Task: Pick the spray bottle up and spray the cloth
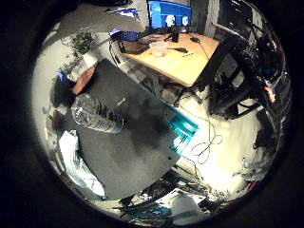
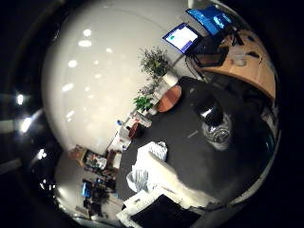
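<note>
A clear spray bottle (image 1: 97,113) with a dark trigger top stands on a dark grey table (image 1: 133,142). It also shows in the right thumb side palm view (image 2: 217,129), small and far from the palm. A pale crumpled cloth (image 1: 68,150) lies on the same table a short way from the bottle. My right hand is well above the table, away from both the bottle and the cloth.
A wooden desk (image 1: 176,55) with monitors (image 2: 180,36) stands beyond the dark table. A teal item (image 1: 182,128) sits at the table's edge. A round brown stool (image 2: 171,98) and potted plants (image 2: 155,63) are beside the table. Clutter lies on the floor around it.
</note>
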